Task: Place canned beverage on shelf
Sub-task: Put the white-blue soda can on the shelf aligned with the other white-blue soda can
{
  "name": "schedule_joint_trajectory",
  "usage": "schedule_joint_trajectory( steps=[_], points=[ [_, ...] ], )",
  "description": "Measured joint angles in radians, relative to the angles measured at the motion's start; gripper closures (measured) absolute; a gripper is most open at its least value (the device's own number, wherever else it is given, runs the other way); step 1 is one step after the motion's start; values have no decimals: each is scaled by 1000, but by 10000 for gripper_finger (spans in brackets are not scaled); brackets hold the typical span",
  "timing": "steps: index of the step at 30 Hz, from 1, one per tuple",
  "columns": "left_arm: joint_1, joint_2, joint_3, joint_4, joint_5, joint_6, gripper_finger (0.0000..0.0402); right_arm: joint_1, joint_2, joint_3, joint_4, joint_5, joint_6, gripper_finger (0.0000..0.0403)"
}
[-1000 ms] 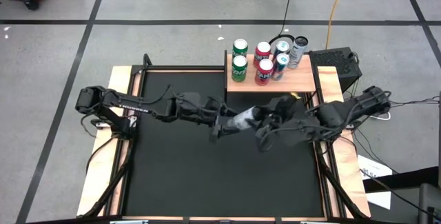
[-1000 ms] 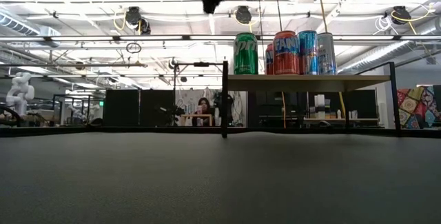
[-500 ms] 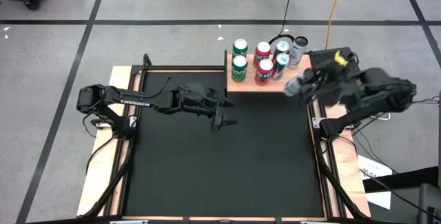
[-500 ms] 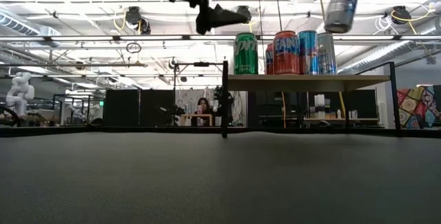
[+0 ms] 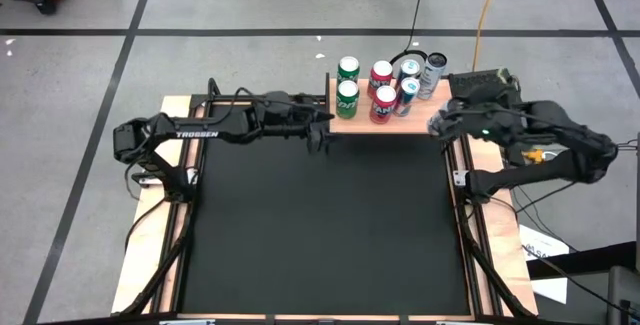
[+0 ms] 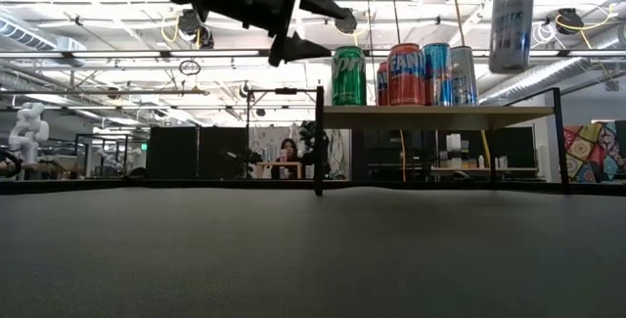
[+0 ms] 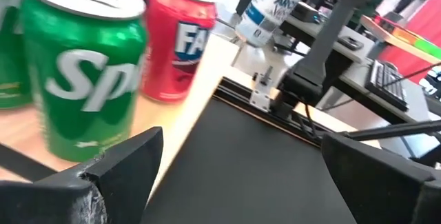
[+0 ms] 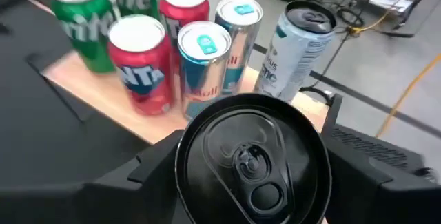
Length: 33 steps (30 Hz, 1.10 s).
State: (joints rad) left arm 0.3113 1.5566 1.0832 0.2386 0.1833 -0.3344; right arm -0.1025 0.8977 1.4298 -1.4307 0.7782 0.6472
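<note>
Handed over moments ago: silver can (image 6: pixel 512 20) now clamped upright in right gripper (image 5: pixel 441 123) in front of the shelf (image 5: pixel 420 120) free right end beside the seven cans (image 5: pixel 385 87), left gripper (image 5: pixel 318 137) wide, empty, withdrawn; placing remains.

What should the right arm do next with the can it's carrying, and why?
Probably move it forward over the shelf's free right end, then lower it. The right hand holds the can upright in the air in front of the shelf's right end, beside the cans already there. The board at that end looks bare, and the left hand sits open at the other end.
</note>
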Motion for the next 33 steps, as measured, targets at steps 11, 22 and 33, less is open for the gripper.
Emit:
schedule_joint_trajectory(
  steps=[11,22,33],
  points=[
    [23,0,0,16,-15,8,6,-354,38,-82,302,-221,-406,149],
    [31,1,0,15,-15,3,6,-629,116,-109,405,-504,-595,149],
    [31,1,-1,-8,-7,2,6,-774,160,-108,434,-650,-684,144]
  ],
)
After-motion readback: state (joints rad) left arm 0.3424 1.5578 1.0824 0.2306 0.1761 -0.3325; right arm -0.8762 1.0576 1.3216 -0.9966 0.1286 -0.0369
